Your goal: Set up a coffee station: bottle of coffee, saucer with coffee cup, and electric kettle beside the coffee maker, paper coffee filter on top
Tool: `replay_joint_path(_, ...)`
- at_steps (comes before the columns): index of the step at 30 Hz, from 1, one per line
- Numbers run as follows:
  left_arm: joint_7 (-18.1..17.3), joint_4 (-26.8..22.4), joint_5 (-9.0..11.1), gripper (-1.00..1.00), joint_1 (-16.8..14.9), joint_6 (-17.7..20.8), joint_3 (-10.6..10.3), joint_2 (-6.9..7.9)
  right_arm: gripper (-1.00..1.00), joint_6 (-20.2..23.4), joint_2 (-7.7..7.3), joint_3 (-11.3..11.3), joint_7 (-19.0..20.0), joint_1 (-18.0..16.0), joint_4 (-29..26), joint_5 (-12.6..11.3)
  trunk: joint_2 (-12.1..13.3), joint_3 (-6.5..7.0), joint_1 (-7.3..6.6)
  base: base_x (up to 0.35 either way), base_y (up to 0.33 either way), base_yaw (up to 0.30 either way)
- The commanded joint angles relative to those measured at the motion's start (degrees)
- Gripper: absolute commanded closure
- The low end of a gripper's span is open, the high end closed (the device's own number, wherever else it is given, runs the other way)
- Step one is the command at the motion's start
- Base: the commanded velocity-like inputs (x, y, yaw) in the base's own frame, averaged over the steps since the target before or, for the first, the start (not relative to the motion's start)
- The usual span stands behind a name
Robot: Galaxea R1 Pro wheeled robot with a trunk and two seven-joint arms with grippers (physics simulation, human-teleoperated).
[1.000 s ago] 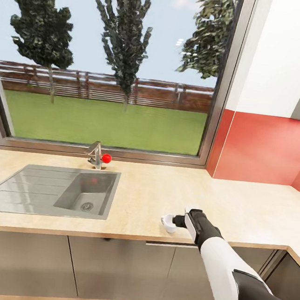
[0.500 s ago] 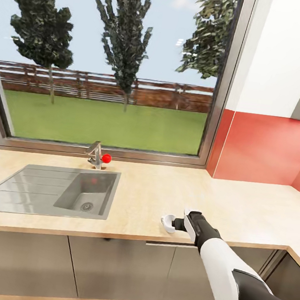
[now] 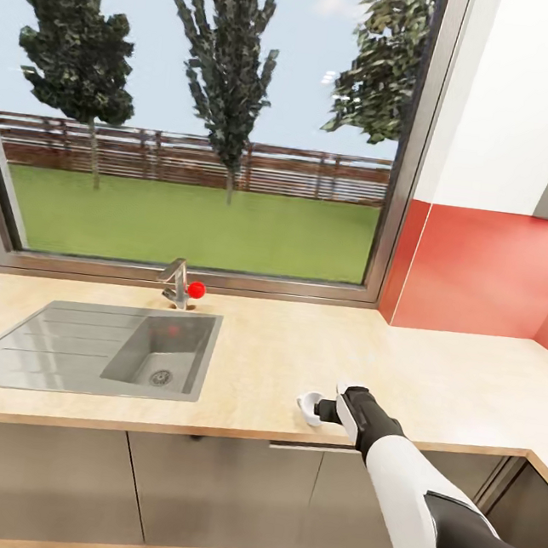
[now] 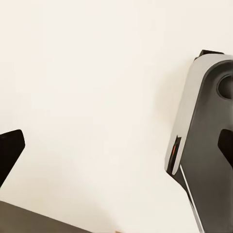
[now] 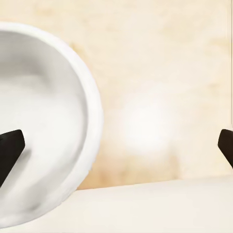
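Our right gripper (image 3: 313, 409) near the kitchen countertop's (image 3: 296, 371) front edge, fingers spread beside the coffee cup (image 3: 310, 404) resting there, our left gripper (image 4: 116, 160) likewise spread, sink (image 3: 93, 355) and window (image 3: 207, 120) beyond.

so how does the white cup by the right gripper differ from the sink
The coffee cup is small, round and white; the sink is large, rectangular and grey metal. The cup stands on the kitchen countertop near its front edge, by the open right gripper; the sink is sunk into it, further left. Both look empty.
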Motion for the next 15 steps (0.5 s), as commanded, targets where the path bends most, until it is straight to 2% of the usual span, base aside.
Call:
replay_joint_path(1, 0.15, -0.05, -0.6, -1.0, 0.03, -0.1, 0.42, -0.02, -1.0, 0.26, 0.04, -0.45, 0.07, 0.0, -0.09, 0.57, -0.03, -0.01, 0.02, 0.0, 0.001, 0.0)
replay_joint_path(2, 0.15, -0.05, -0.6, -1.0, 0.02, -0.1, 0.42, -0.03, -1.0, 0.26, 0.0, -0.45, 0.07, 0.0, -0.09, 0.57, -0.03, -0.01, 0.02, 0.0, 0.0, 0.0)
replay_joint_path(3, 0.15, -0.05, -0.6, -1.0, 0.01, -0.1, 0.42, -0.03, 1.0, 0.26, -0.02, -0.45, 0.07, 0.0, -0.09, 0.57, -0.03, -0.01, 0.02, 0.0, 0.0, 0.0)
replay_joint_path(15, 0.15, -0.03, -0.6, -1.0, 0.03, -0.1, 0.42, -0.1, 1.0, 0.26, -0.07, -0.45, 0.12, 0.0, -0.09, 0.57, -0.03, -0.01, 0.02, 0.0, 0.0, 0.0)
